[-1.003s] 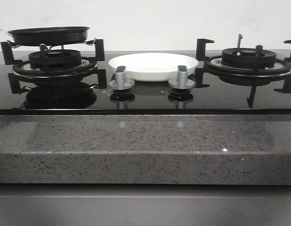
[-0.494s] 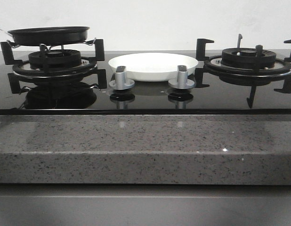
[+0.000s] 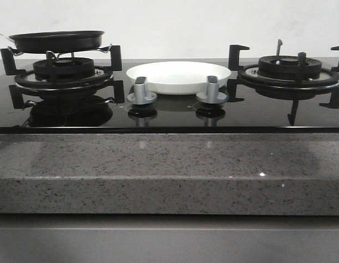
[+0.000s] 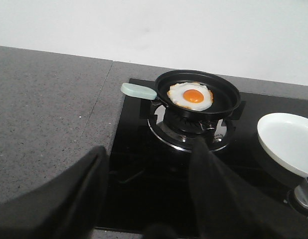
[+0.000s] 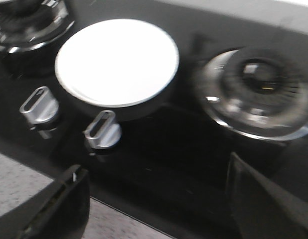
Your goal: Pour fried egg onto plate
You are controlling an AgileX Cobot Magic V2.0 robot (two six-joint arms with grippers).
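Observation:
The fried egg (image 4: 190,96), white with an orange yolk, lies in a black frying pan (image 4: 221,107) on the left burner. The pan has a pale green handle (image 4: 138,90). In the front view only the pan's side (image 3: 57,41) shows and the egg is hidden. The white plate (image 3: 178,76) stands empty on the glass hob between the two burners, also seen in the wrist views (image 4: 288,142) (image 5: 116,62). My left gripper (image 4: 150,147) is partly shut, short of the pan and touching nothing. My right gripper (image 5: 155,167) is open above the hob's front edge, nearer than the plate.
Two silver knobs (image 3: 142,90) (image 3: 212,90) stand in front of the plate. The right burner grate (image 3: 290,74) carries nothing. A speckled grey counter (image 3: 169,170) runs along the front and also lies to the left of the hob (image 4: 44,114). A white wall is behind.

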